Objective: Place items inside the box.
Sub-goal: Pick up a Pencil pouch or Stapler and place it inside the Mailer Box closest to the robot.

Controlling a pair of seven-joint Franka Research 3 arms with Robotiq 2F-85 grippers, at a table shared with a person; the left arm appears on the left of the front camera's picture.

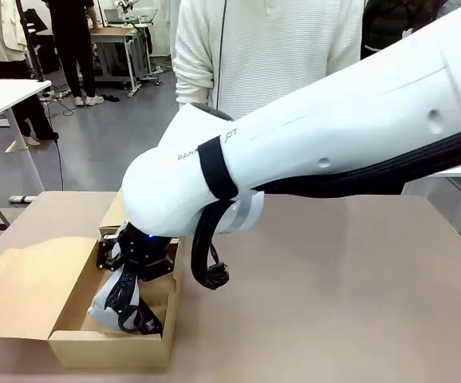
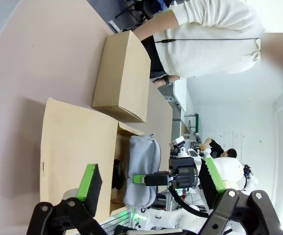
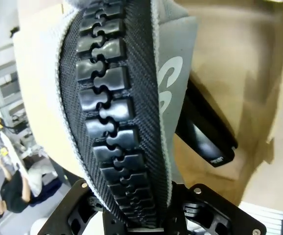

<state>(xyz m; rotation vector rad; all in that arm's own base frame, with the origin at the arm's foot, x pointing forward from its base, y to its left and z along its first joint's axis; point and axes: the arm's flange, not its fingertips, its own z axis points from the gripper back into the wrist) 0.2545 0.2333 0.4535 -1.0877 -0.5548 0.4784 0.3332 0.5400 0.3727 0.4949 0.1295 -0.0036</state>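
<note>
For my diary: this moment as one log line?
right pincer: shut on grey fabric zip pouch, inside brown cardboard box | left pincer: open

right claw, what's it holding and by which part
The right claw holds the grey zip pouch, pinched at its black zipper edge, down in the cardboard box.

A white robot arm [image 1: 334,136] reaches from the frame's right to its lower left. Its black gripper [image 1: 133,317] is down inside an open brown cardboard box [image 1: 111,351], against a pale grey fabric pouch [image 1: 101,307]. A person's cream knit sweater [image 1: 262,48] stands at upper centre.
</note>
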